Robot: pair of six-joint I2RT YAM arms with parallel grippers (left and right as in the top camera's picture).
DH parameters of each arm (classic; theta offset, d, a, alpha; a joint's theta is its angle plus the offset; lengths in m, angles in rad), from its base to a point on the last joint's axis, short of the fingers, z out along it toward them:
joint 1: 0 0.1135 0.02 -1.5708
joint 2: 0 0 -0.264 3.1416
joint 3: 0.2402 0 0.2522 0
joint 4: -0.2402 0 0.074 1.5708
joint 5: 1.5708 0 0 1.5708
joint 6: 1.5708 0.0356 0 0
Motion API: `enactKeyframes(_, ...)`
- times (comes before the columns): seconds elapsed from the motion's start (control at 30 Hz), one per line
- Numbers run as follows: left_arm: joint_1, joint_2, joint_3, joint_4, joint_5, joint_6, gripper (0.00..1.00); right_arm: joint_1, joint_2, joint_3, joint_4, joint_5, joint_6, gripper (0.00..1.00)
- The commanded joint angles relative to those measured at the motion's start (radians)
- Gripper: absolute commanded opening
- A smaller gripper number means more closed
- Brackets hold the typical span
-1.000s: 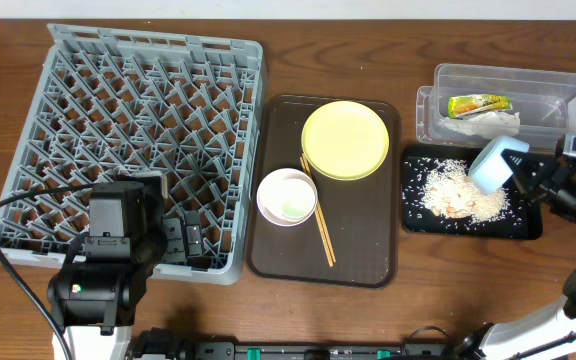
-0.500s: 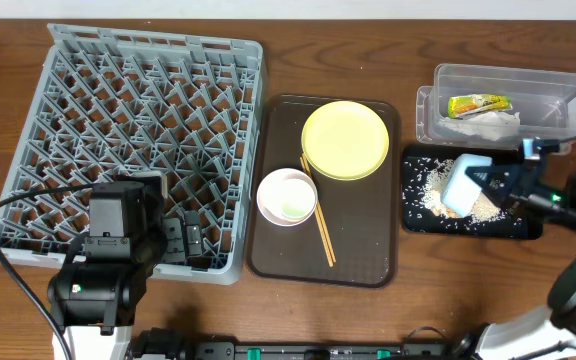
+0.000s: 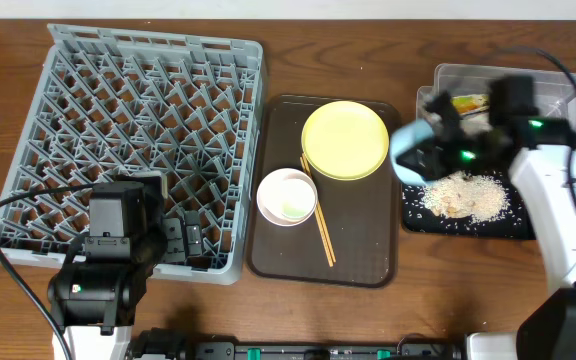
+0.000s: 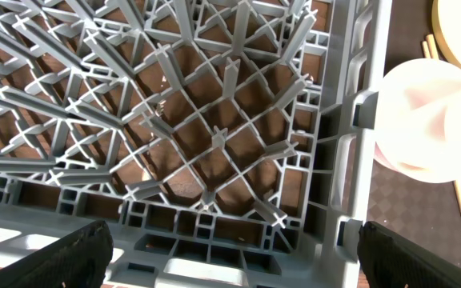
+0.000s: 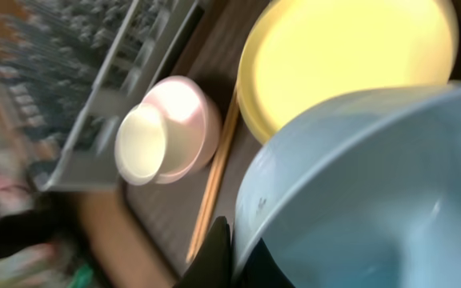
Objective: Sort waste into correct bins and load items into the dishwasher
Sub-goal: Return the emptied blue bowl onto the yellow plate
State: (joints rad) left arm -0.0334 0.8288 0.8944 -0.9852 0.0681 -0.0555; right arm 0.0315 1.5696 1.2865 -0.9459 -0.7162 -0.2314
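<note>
My right gripper (image 3: 430, 152) is shut on the rim of the light-blue bowl (image 3: 408, 152) and holds it in the air between the brown tray and the black tray (image 3: 524, 226). In the right wrist view the light-blue bowl (image 5: 374, 192) fills the lower right, with my fingers (image 5: 234, 256) pinching its edge. The yellow plate (image 3: 345, 140), the white bowl (image 3: 287, 197) with a small white cup inside, and the chopsticks (image 3: 318, 222) lie on the brown tray. Rice (image 3: 460, 194) lies in the black tray. The clear tub (image 3: 558, 105) holds the wrapper (image 3: 471, 103). My left gripper (image 4: 230, 256) is open over the grey rack's (image 3: 138, 140) front edge.
The dark brown serving tray (image 3: 368, 265) lies between the rack and the bins. The right arm (image 3: 553, 190) reaches over the black tray and partly hides the clear tub. The left arm's base (image 3: 108, 265) stands at the rack's front left.
My right gripper has carried the light-blue bowl leftward and up, from over the black tray toward the brown tray. The rice stays in the black tray. The left arm has not moved.
</note>
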Motion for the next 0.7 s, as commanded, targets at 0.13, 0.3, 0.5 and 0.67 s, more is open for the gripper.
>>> enactKeyframes(0.13,0.002,0.000,0.019,-0.002,-0.009,-0.009,0.98,0.283,-0.002,0.028,0.269,0.433,0.119,0.01)
enactKeyframes(0.3,0.002,0.000,0.019,-0.002,-0.009,-0.009,0.98,0.401,0.067,0.027,0.372,0.576,0.119,0.01)
enactKeyframes(0.5,0.002,0.000,0.019,-0.002,-0.009,-0.009,0.98,0.461,0.220,0.027,0.431,0.582,0.119,0.11)
enactKeyframes(0.67,0.002,0.000,0.019,-0.002,-0.009,-0.009,0.98,0.463,0.333,0.027,0.458,0.582,0.147,0.10)
